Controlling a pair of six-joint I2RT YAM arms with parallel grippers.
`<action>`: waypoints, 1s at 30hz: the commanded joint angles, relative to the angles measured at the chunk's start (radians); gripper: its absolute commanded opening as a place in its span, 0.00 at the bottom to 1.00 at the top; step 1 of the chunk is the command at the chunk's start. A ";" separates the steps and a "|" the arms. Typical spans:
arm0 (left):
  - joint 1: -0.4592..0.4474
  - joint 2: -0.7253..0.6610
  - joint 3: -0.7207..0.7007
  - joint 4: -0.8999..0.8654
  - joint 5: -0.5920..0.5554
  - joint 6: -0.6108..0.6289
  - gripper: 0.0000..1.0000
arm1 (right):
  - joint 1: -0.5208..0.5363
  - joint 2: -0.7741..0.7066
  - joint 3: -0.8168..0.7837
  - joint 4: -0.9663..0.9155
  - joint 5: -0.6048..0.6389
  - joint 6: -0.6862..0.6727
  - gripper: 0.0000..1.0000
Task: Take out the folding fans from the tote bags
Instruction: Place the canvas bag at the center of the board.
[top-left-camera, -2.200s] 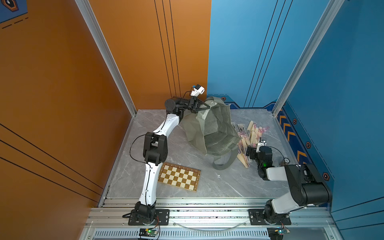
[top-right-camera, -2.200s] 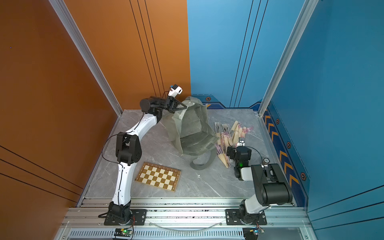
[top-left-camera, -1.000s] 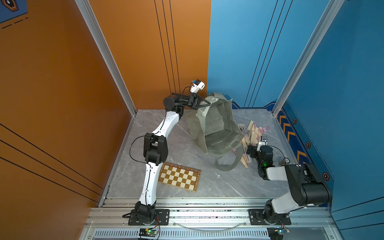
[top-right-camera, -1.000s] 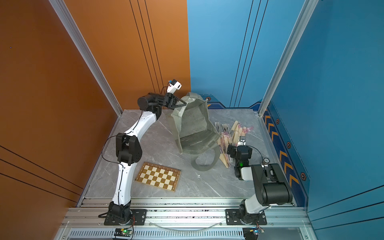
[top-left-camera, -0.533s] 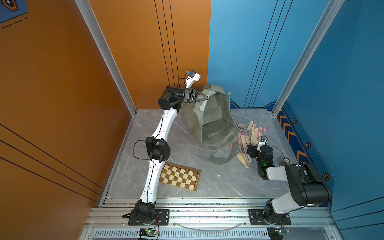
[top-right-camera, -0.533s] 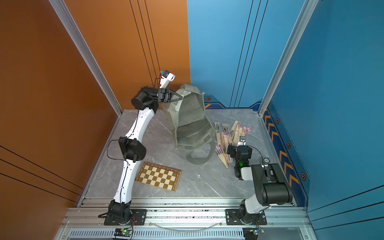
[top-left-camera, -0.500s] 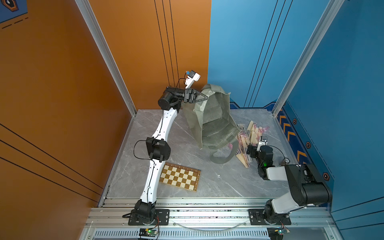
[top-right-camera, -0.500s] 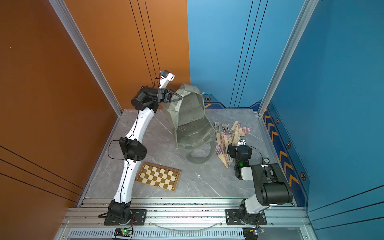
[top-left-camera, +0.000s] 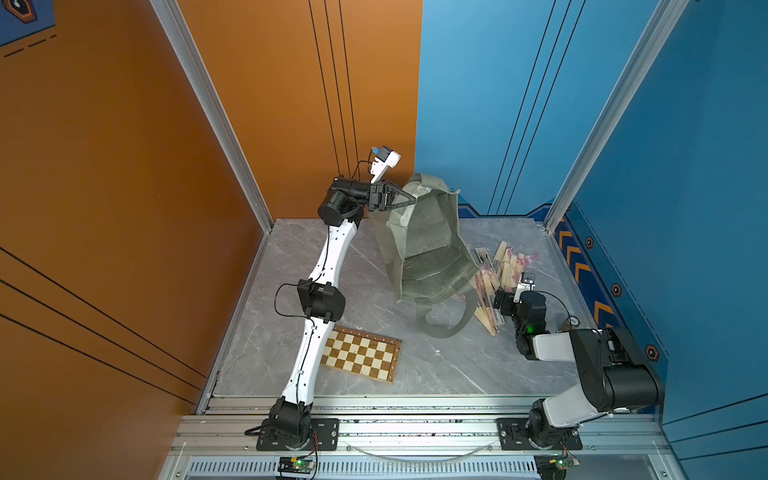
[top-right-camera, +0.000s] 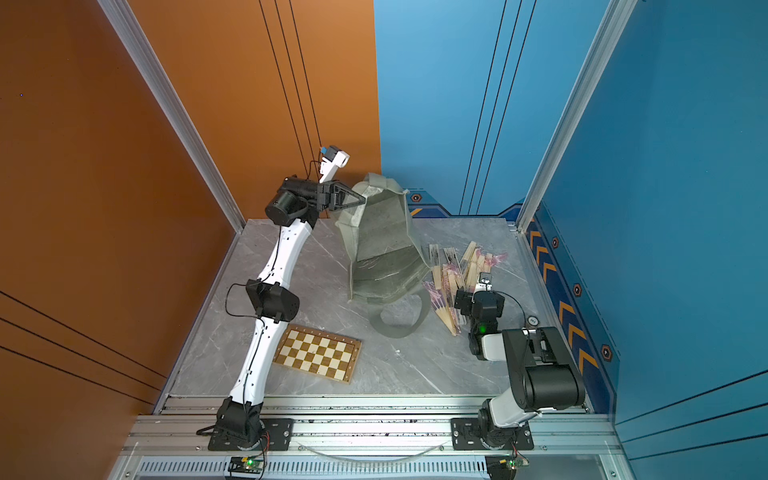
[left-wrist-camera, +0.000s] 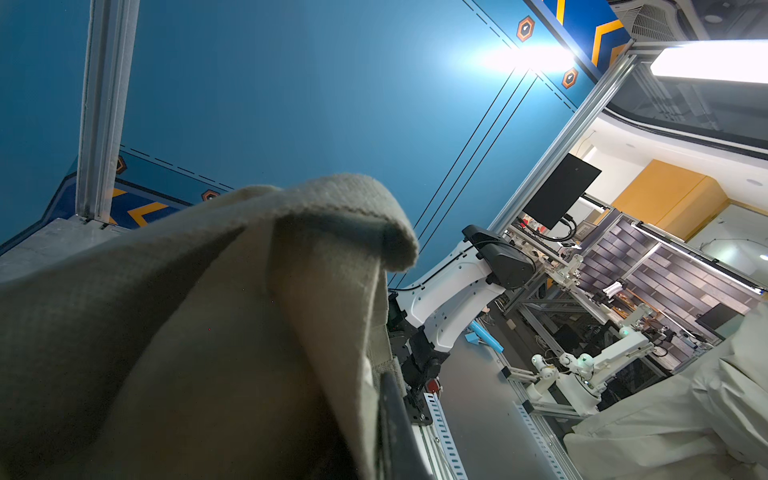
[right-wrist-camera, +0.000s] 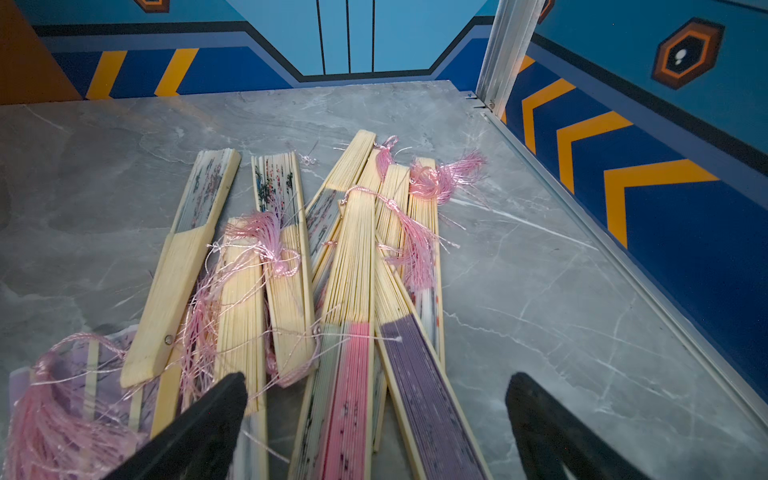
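The left arm (top-left-camera: 332, 257) and right arm (top-left-camera: 552, 347) are made of white link shells joined by black cylindrical joint housings. A thin black cable (top-left-camera: 276, 299) is looped beside the left elbow. A white camera mount (top-left-camera: 384, 160) is fitted at the left wrist. A green light (top-left-camera: 530, 329), possibly a status lamp, is seen on the right arm.

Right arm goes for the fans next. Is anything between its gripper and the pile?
Nothing visible. The open right gripper hovers at the near end of the folding fans, which lie uncovered in the right wrist view. The tote bag, pinched by the left gripper, hangs beside the pile.
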 joint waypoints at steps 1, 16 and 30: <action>0.012 -0.027 0.025 0.040 0.088 -0.401 0.00 | -0.003 -0.004 0.017 0.018 0.021 -0.008 1.00; 0.017 -0.819 -1.309 -0.086 0.004 0.895 0.00 | -0.006 -0.004 0.019 0.015 0.010 -0.009 1.00; 0.077 -1.008 -1.847 0.010 0.070 1.011 0.00 | -0.006 -0.004 0.019 0.014 0.008 -0.010 1.00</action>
